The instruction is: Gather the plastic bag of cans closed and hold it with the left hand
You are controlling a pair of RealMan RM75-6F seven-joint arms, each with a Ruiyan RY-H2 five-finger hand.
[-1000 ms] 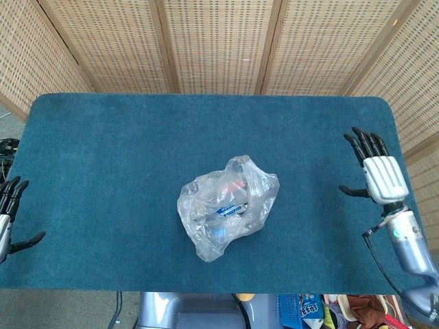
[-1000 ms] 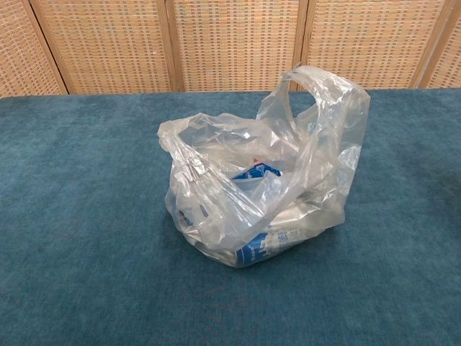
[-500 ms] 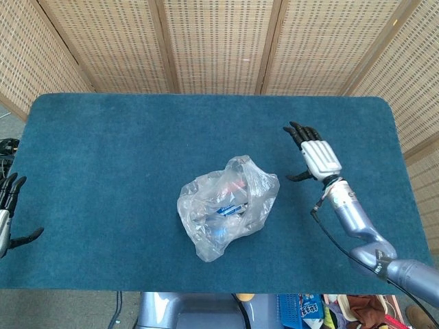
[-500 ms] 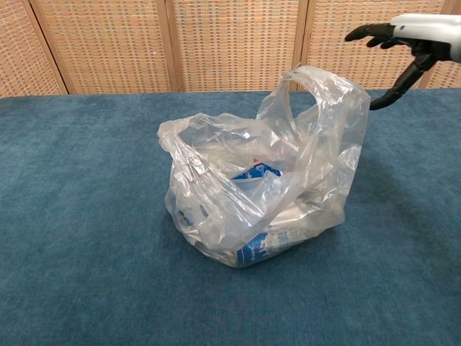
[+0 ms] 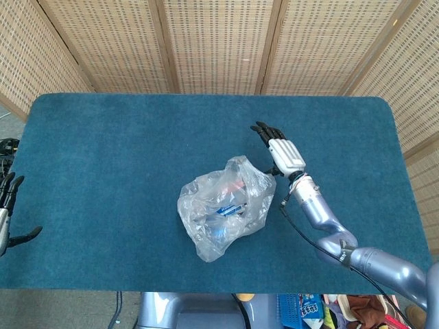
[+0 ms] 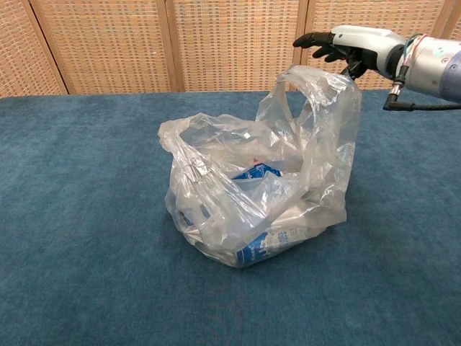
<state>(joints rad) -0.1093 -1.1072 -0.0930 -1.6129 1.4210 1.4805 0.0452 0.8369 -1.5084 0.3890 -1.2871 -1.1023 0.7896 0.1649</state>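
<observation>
a clear plastic bag is seen near the middle of the blue table, a little toward the front edge in the head view. cans with blue and white print are seen through its film, lying in the bottom of the bag; their number cannot be told. the bag's mouth is left open and crumpled, and one handle loop is raised at the bag's 1 o'clock side in the chest view.

the right robot hand is found at about 2 o'clock from the bag in the head view, just beside the bag's upper corner. in the chest view the same right robot hand is held level just above the raised loop, its dark fingers stretched out flat toward 9 o'clock. the fingers are kept apart and nothing is held in them; whether the underside of the hand touches the film cannot be told.

the left robot hand is seen only at the far 9 o'clock edge of the head view, beside the table's rim and well apart from the bag. its fingers are spread and nothing is held.

a woven cane screen is set behind the table at 12 o'clock.
</observation>
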